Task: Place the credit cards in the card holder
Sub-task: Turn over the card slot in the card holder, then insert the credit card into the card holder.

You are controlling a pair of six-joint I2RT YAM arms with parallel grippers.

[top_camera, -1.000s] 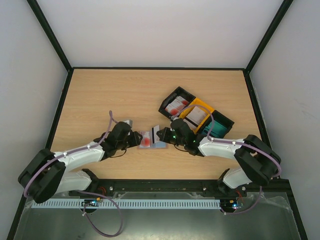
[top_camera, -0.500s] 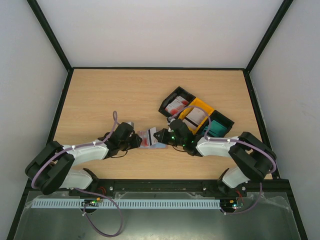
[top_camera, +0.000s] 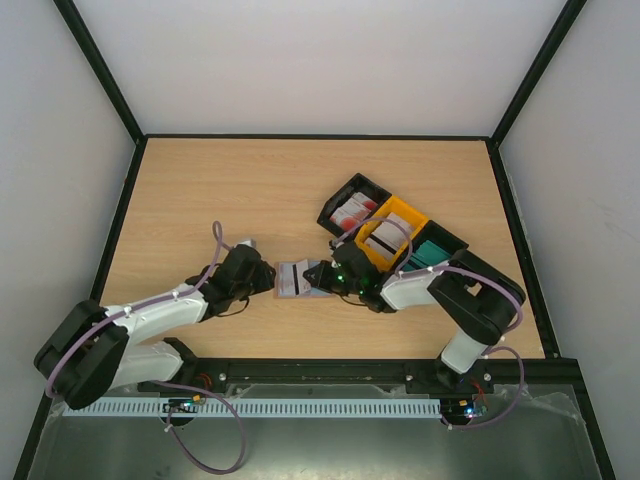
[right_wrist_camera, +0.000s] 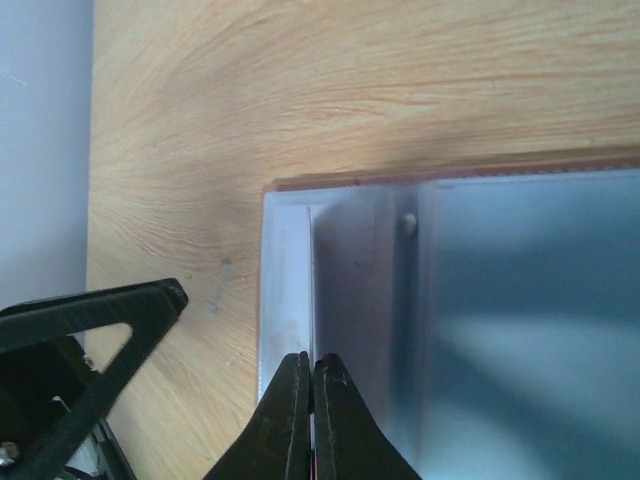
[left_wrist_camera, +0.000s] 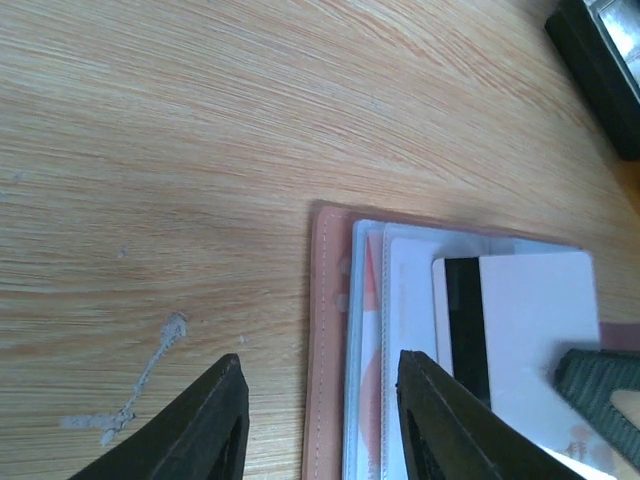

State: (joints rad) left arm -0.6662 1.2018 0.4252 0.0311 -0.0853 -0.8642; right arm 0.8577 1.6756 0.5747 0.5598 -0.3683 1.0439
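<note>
The holder (top_camera: pixel 297 278) lies open on the surface (top_camera: pixel 200 200), near its front edge, between the two arms. A striped card (left_wrist_camera: pixel 530 320) is being fed into a pocket, pinched, it seems, in the closed right pincer (right_wrist_camera: pixel 312 360). The left pincer (left_wrist_camera: pixel 322 368) is held open astride the holder's left edge. Next, the card must be pushed deeper while the holder is steadied.
</note>
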